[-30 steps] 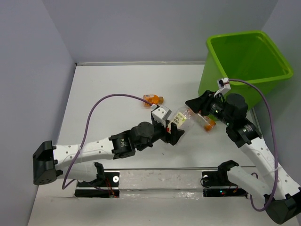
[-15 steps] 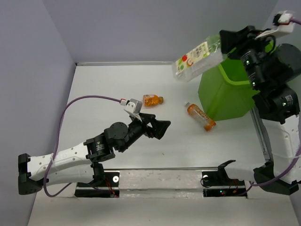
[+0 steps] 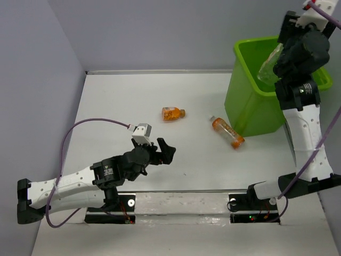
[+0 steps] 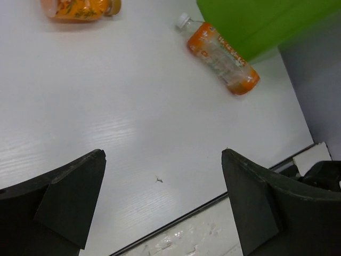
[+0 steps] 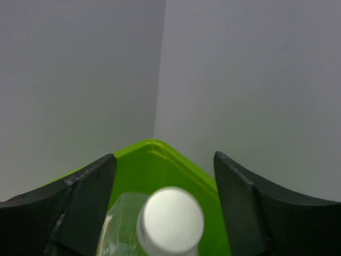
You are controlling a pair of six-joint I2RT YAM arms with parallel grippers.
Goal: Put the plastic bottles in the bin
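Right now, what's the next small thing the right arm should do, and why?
Probably spread the right gripper wide, if it has not let go by now. The clear bottle is over the open top of the bin, and the wrist view shows its white cap between the fingers with green rim beyond, so it should drop inside.

A white table [image 3: 133, 96] filled the frame's centre; pale grey walls [image 3: 160, 32] rose behind it, and a metal rail [image 3: 181, 201] ran along the bottom.
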